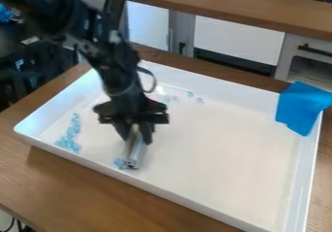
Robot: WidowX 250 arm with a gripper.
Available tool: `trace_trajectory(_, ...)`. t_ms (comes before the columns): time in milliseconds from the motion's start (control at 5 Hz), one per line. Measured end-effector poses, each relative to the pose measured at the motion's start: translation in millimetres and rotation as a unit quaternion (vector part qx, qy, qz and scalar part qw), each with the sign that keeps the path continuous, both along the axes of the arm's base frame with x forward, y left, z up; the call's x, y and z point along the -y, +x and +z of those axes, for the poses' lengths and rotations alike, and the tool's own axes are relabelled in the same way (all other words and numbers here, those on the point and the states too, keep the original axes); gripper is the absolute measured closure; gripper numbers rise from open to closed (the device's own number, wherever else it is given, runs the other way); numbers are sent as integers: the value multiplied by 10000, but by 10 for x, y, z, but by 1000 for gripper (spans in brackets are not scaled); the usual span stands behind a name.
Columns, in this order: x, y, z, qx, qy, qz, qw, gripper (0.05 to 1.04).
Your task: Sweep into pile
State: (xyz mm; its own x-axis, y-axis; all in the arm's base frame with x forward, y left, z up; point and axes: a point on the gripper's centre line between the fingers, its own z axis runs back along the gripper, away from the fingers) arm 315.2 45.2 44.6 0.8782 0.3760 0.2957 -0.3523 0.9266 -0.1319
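1. Nearest is the wooden tabletop (97,190), its grain plain and matte, under the near wall of a broad white tray (194,206).
2. Just inside that wall, beside the tool's lower end, sits a small clump of pale blue pieces (120,164). They look light and hard, likely to skitter if struck fast, so a slow, low push should suit them.
3. The silvery sweeping tool (135,153) slants down from the claw, its lower end at the tray floor. It looks stiff and fairly light, perhaps slippery along its smooth sides; the upper part is the place to hold, leaving the low end free to sweep.
4. The black gripper (134,133) is closed on that upper part, a finger to each side (a sensible grip, though a hard push could twist the tool).
5. A longer trail of blue bits (73,133) lies toward the view's left, with a few strays (190,94) farther back; gathering has some way to go, I judge.
6. A blue cloth (301,107), soft and creased, drapes over the tray's rim at the view's right.
7. Beyond stand a wooden shelf (227,4) and white cabinet fronts (237,39).
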Motion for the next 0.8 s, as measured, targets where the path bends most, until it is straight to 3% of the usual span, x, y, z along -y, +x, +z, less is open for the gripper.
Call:
trace_trajectory(400, -537, -202, 9, -164, 95, -19, 9998, 704)
trace_trajectory(600, -692, -239, 126, 19, 218, -39, 9998, 704)
trace_trajectory(800, -684, -265, 216, 76, 129, -1, 9999, 704)
